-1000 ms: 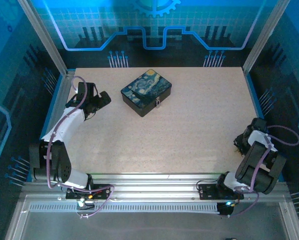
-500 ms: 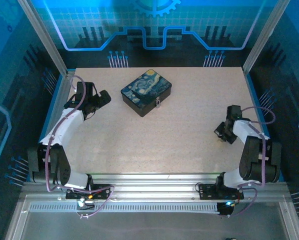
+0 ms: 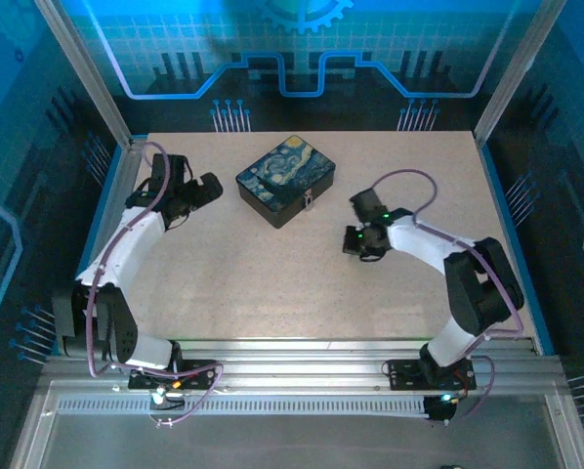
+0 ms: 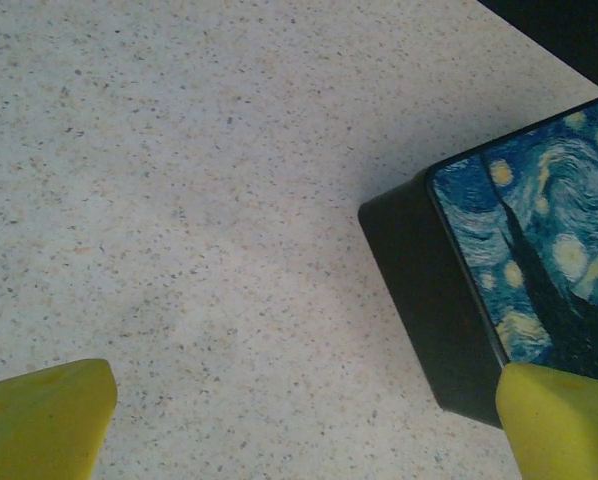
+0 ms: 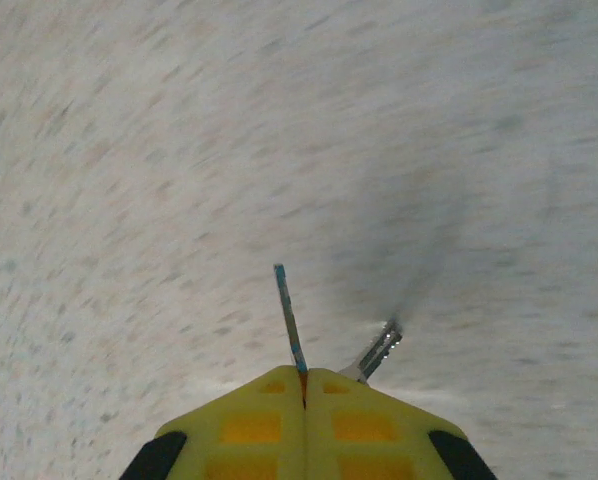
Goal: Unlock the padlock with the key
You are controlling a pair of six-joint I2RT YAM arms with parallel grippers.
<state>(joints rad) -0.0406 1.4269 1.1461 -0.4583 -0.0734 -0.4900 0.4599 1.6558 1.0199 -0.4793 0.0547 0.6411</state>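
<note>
Evidently the key is being carried to the open table in front of the box; the right gripper (image 5: 304, 378), jaws pressed together, pinches the key (image 5: 290, 318) with its thin blade sticking out ahead. The padlock (image 3: 309, 201) hangs on the near face of the painted box (image 3: 285, 181), apart from the key. The left gripper (image 4: 304, 420) is spread wide and empty at the box's corner. Next the key is let go onto the table. A second ago the right arm sat at the table's (image 3: 272, 283) right edge; it has swung toward the middle, and the box is unmoved.
</note>
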